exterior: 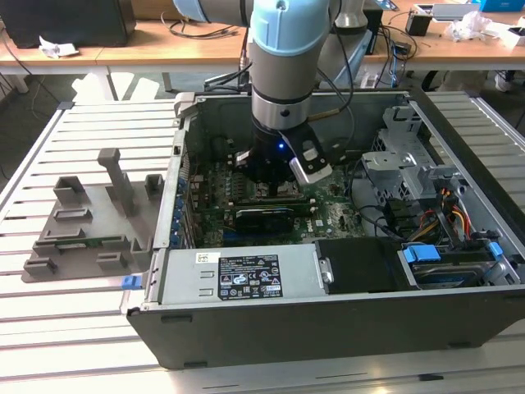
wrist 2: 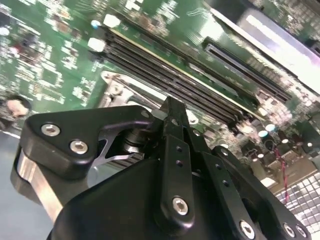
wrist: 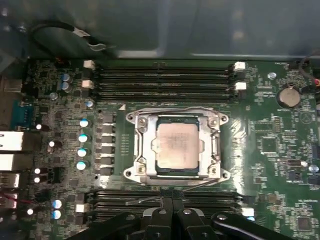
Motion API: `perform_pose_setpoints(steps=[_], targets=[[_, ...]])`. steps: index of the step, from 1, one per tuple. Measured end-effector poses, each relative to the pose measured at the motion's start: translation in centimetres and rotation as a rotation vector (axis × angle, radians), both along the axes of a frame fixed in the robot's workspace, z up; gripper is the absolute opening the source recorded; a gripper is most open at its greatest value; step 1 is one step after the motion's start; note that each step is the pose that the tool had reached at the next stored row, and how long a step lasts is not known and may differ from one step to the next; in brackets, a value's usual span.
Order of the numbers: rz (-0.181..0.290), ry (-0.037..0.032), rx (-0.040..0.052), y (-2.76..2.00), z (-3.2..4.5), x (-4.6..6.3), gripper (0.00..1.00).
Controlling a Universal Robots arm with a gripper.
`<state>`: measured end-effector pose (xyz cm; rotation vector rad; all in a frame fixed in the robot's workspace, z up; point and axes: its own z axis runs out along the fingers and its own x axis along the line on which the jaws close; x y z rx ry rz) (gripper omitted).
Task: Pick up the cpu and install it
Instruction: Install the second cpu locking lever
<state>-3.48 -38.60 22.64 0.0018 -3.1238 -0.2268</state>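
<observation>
- The gripper (wrist: 167,207) hangs low over the motherboard (wrist: 270,145) inside the open computer case (exterior: 328,316); in both wrist views its black fingers (wrist 2: 172,120) meet with nothing between them, so it reads as closed and empty.
- The cpu (wrist: 178,146) lies flat in the metal socket frame (wrist: 137,145), apart from the fingertips, its dull silver top facing up.
- It looks light, stiff and thin, probably slick on the metal top and delicate underneath; I judge the thin edges to be the only sensible place to take hold.
- The frame closely surrounds the chip, leaving little room for fingers.
- Memory slots (wrist: 165,80) run along two sides of the socket, and capacitors (wrist: 83,144) stand just beside it.
- In the exterior view, a drive cage (exterior: 402,164) and coloured cables (exterior: 447,215) sit towards that view's right, and a grey parts tray (exterior: 82,226) lies outside the case.
</observation>
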Motion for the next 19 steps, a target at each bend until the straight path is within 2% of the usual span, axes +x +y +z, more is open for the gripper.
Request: perform_pose_setpoints(steps=[6,10,15,19], targets=[[0.000,0.0001,0.0037,-0.03,-1.24,-0.5,0.11],[0.003,0.0000,0.0393,-0.10,-1.36,-1.4,0.11],[0.013,0.0003,0.0491,-0.53,-1.66,-2.3,0.11],[0.024,0.0004,0.0668,-0.78,-1.85,-3.0,0.11]])
